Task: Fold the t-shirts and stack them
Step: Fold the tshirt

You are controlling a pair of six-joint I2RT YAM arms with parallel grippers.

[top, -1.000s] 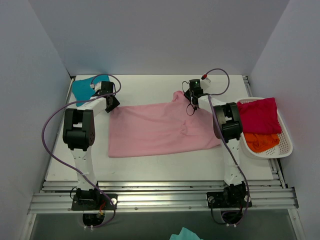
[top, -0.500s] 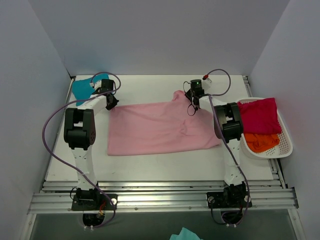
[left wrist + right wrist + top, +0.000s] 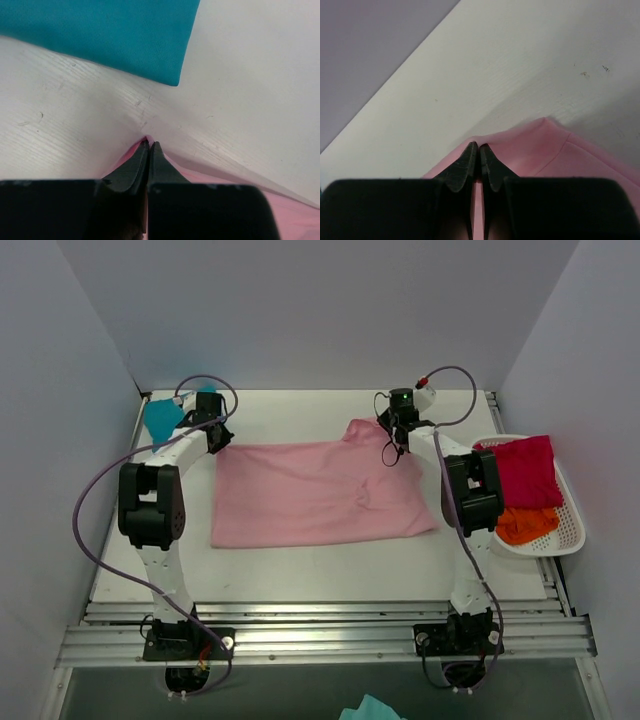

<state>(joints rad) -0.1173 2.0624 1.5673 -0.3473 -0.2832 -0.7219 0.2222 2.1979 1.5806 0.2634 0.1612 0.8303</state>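
Cloth has shifted: the large pink t-shirt (image 3: pixel 315 495), flat on the desk (image 3: pixel 330 560), lies slightly farther back and tauter than a second ago, since the left pincer (image 3: pixel 148 145) has closed onto its far left corner while the right pincer (image 3: pixel 479 147) stays clamped on its far right edge. With both far corners held, the fold can probably start. No brand, label or writing shows.

A robotics lab test cell is indicated: a white counter (image 3: pixel 300 570) is enclosed by plain blank walls (image 3: pixel 320 310) on the left, right and far sides. A left arm (image 3: pixel 150 505) and a right arm (image 3: pixel 470 500), trailed by exposed cables (image 3: pixel 84 525), are bolted to aluminium rails (image 3: pixel 320 638) at the near edge.
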